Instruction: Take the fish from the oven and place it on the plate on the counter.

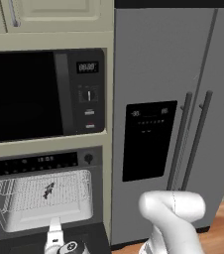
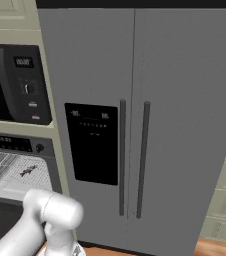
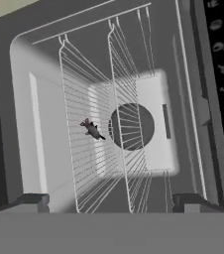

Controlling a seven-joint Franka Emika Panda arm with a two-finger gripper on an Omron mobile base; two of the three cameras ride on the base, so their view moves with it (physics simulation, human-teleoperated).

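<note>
Left base view: the built-in dark grey oven (image 1: 44, 198) stands open, and the tiny dark grey fish (image 1: 48, 190) lies on its wire rack (image 1: 69, 191), below the black-windowed microwave (image 1: 44, 94).

Right base view: the fish (image 2: 28, 171) sits at 9 o'clock of the tall grey refrigerator (image 2: 145, 125).

Hand view: the two-finger gripper (image 3: 111, 202) is spread wide and empty, with the fish (image 3: 92, 129) at 11 o'clock of it on the rack (image 3: 114, 124).

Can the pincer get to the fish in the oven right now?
Probably yes. The oven is open, the fish lies bare on the rack, and the open pincer faces straight in with nothing between.
</note>
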